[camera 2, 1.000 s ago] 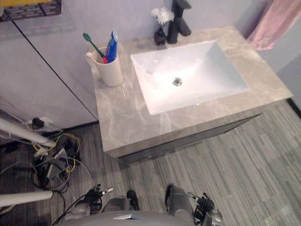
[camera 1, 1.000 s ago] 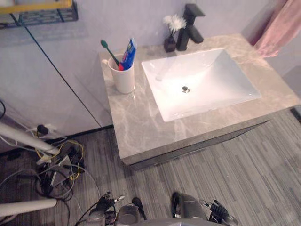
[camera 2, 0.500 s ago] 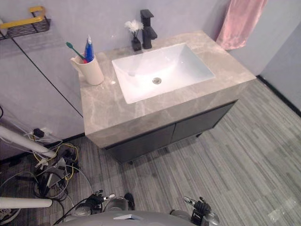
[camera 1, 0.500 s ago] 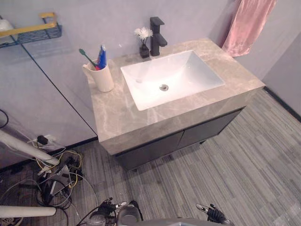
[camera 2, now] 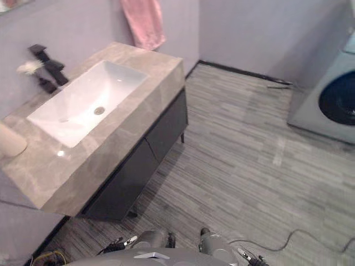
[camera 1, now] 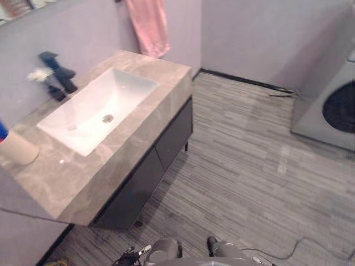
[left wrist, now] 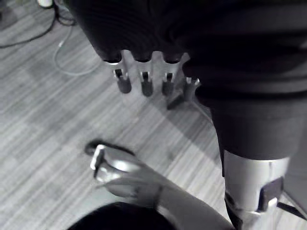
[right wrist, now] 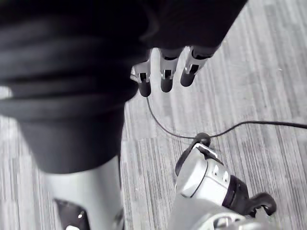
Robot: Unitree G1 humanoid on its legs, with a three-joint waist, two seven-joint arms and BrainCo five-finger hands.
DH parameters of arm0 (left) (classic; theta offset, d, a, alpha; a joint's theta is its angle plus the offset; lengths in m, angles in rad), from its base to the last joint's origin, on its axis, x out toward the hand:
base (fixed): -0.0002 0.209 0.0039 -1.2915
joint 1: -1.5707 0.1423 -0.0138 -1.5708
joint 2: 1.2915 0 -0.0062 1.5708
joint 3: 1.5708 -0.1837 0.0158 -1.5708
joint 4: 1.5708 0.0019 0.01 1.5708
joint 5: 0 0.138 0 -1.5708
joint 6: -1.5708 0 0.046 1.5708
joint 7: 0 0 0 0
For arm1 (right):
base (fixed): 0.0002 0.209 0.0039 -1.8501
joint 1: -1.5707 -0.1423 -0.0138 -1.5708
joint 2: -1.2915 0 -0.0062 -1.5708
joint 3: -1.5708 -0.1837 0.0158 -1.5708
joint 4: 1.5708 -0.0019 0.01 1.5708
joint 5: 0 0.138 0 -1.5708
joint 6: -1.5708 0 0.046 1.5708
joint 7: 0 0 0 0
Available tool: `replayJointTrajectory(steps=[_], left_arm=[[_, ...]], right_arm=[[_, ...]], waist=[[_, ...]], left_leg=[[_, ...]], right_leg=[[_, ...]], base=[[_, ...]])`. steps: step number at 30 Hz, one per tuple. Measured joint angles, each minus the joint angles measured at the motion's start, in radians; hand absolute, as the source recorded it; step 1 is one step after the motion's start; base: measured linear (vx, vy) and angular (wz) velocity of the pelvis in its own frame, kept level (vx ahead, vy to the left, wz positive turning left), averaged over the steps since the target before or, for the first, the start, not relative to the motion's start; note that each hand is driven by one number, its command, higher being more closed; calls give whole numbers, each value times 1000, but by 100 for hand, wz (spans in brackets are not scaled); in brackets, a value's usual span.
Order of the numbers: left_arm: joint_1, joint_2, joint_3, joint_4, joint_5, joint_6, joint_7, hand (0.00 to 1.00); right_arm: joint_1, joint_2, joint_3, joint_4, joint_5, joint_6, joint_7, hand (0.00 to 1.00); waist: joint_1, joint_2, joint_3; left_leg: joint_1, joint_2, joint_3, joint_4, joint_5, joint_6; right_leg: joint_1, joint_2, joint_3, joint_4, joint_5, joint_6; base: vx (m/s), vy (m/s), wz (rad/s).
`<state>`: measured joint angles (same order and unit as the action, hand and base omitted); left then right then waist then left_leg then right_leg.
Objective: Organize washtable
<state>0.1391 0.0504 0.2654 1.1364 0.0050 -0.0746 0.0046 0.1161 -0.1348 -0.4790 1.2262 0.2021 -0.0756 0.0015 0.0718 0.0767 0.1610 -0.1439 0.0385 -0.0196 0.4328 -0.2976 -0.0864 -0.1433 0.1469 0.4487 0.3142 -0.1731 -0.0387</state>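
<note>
Both hands hang low over the grey plank floor [camera 1: 249, 155], well apart from the marble surface [camera 1: 133, 127]. The left hand [left wrist: 145, 76] and right hand [right wrist: 166, 72] have straight, relaxed fingers and hold nothing. On the surface are a white sink [camera 1: 119, 88], black faucet [camera 1: 60, 72], flower vase [camera 1: 47, 83] and cream cup [camera 1: 16, 148].

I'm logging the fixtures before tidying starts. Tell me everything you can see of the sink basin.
The sink basin is a white, glossy rectangular bowl, ceramic by its look, sunk into the grey marbled countertop, which frames it on all sides. Its walls slope down to a flat floor with a small round metal drain near the middle. A black faucet stands on the stone by its far edge, the spout pointing toward the bowl. The basin looks whole and clean, with soft highlights on its surface.
</note>
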Motion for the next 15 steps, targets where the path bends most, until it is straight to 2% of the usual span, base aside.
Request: replayJointTrajectory(steps=[1, 3, 4, 5, 6, 9, 13, 15], left_arm=[[21, -4, 10, 3, 0, 0, 1, 0], [44, 0, 1, 3, 1, 1, 1, 0], [38, 10, -6, 3, 1, 1, 1, 0], [13, 22, -37, 17, 2, 4, 3, 0], [-7, 31, -70, 21, 2, 3, 4, 0], [-38, 46, -125, 20, 3, 3, 3, 0], [-61, 66, -180, 50, 2, 4, -18, 0], [-65, 74, -186, 63, 2, 4, -26, 0]], right_arm=[[-2, 10, -2, 0, -1, -2, 1, 0], [-3, 19, 2, 1, -7, 0, 5, 0], [6, 23, 1, 1, -7, 0, 11, 0], [20, 26, 0, 1, -7, -1, 19, 0], [29, 32, 3, 1, -7, 0, 22, 0], [26, 29, 31, -4, -7, -1, 22, 0], [6, 16, 128, -29, -8, -11, 32, 0], [7, 16, 133, -42, -8, -11, 34, 0]], waist=[[6, -3, -2], [16, -10, -33], [13, -28, -38], [4, -26, -41], [-6, -27, -47], [-6, -32, -45], [-12, -37, -39], [-32, -47, -32]], left_leg=[[31, 6, 48, -50, 34, 61], [52, 7, 118, -117, 51, 71], [58, -8, 129, -131, 52, 75], [56, -15, 123, -139, 58, 88], [58, -23, 112, -164, 66, 92], [92, -34, 125, -208, 74, 94], [211, -30, 259, -273, 79, 90], [236, -50, 253, -218, 79, 90]], right_leg=[[13, 2, 31, -34, 23, 13], [-7, -25, 10, -32, 45, 37], [-11, -53, -29, -30, 49, 39], [-3, -78, -51, -66, 67, 79], [3, -87, -68, -94, 75, 86], [-6, -98, -77, -89, 73, 89], [-88, -46, -95, 133, 37, 142], [-98, -47, -131, 192, 37, 143]], base=[[55, 137, -120], [126, 137, -97], [168, 119, -38], [187, 99, 14], [195, 76, 29], [201, 48, -16], [164, -2, -99], [132, -65, -124]])
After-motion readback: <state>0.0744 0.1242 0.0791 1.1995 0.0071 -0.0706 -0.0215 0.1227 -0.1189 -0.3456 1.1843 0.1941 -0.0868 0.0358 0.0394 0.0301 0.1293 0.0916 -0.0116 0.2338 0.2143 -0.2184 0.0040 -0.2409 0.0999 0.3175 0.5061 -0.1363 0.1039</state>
